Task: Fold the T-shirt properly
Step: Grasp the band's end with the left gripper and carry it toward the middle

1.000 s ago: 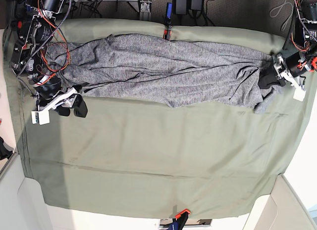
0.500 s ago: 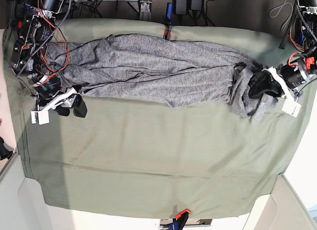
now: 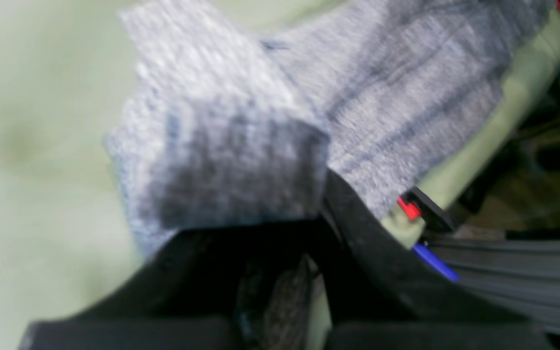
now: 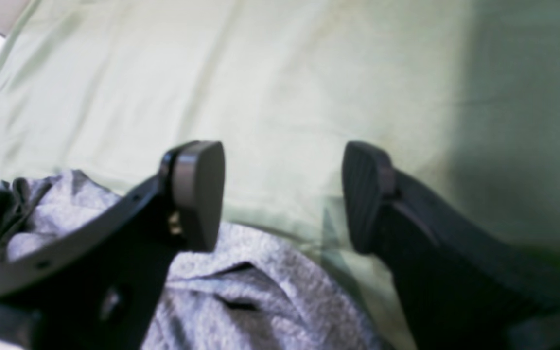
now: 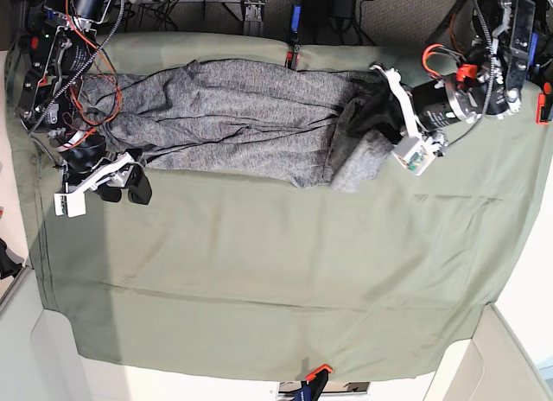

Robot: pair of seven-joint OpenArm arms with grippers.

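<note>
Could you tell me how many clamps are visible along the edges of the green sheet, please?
At least 4: clamps at the far, near, left and right edges of the sheet. Others may be hidden.

The left arm reaches in from the base view's right, its wrist turned toward the middle. The left gripper (image 5: 378,107) is closed on a fold of the T-shirt (image 5: 251,116); the wrist view is blurred, but cloth seems pinched between the jaws. The right arm sits at the base view's left, and the right gripper (image 4: 282,194) hangs with jaws wide apart, holding nothing.
</note>
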